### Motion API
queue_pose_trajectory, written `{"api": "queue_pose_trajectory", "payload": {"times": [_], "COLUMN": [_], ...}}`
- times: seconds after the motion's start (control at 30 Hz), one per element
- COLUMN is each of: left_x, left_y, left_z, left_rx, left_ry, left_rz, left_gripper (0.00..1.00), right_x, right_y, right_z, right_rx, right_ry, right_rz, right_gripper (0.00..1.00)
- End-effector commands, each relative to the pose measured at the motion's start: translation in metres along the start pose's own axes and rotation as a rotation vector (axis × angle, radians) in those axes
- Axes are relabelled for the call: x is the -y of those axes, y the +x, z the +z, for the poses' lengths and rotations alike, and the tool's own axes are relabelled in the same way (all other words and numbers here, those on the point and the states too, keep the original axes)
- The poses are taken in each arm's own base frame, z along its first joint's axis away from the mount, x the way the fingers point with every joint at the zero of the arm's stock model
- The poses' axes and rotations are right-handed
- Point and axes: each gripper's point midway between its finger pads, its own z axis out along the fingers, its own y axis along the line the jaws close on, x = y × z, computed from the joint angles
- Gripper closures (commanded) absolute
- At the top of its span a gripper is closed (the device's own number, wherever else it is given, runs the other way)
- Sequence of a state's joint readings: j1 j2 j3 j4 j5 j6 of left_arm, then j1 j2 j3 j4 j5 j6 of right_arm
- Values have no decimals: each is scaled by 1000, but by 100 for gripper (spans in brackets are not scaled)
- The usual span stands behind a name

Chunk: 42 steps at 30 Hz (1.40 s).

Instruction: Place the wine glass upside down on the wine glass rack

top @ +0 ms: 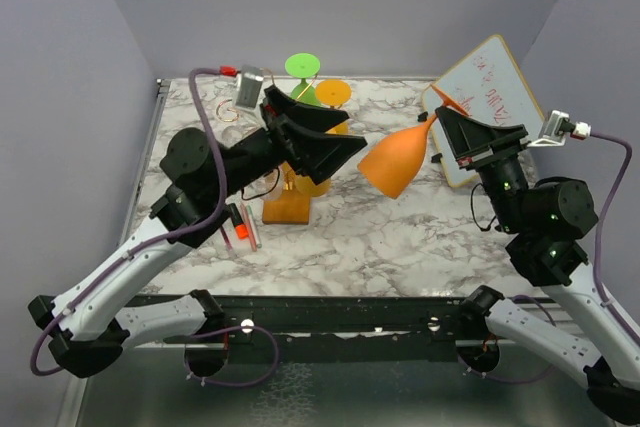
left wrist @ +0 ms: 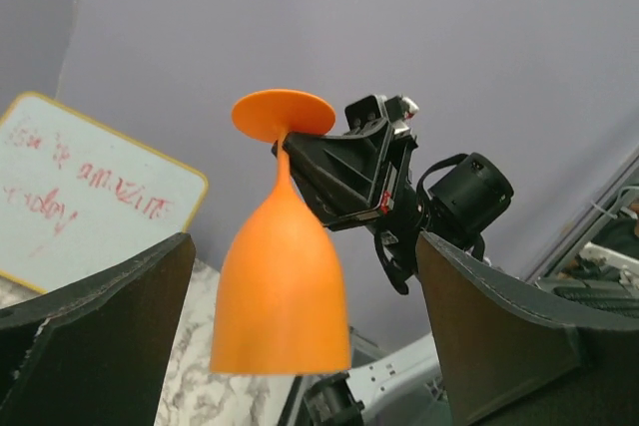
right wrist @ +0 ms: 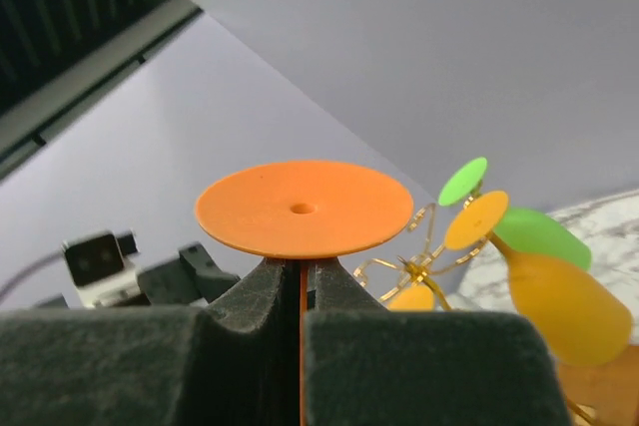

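- Right hand [right wrist: 302, 286] was clamped on the stem of the orange glass [top: 393, 163], just under its foot; the glass was held tilted above the worktop [top: 350, 237], bowl toward the left hand [top: 340, 142].
- Orange glass sat right of the rack [top: 286, 209], apart from it; not yet hung.
- Left hand gaped wide, empty, by the rack.
- Green glass [top: 302, 67] and yellow glass [top: 333, 94] hung inverted on the rack.

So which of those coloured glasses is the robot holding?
The orange glass, clamped by its stem in the right gripper; the green glass and yellow glass hang upside down on the gold rack.
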State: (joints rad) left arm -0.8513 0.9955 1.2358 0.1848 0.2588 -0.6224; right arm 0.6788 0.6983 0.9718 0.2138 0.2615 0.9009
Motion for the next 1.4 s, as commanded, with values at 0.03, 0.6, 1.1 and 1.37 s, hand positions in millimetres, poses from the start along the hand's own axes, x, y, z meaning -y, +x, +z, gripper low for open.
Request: {"api": "queue_pose_trajectory", "payload": {"times": [0.03,0.6,1.1,1.37], "left_x": [-7,-23,-7,1], "left_y": [65,117,126,129], "left_z": [20,38,37,32], "left_rx": [-306,-448,-462,-486], "left_ry": [36,100,206,257], "left_rz": [-148,-207,-238,-223], "left_gripper": [7,56,66,99], "right_x": [20,4,-4,-9], "right_y": [37,71,76,71], "right_z": [-19,-43,-42,-42], "right_rx": [-194,-366,-361,-321], "right_ry": [-32,-204,-274,-298], "right_rz": [-249,-254,-238,-216], "right_gripper": [99,99,99,99]}}
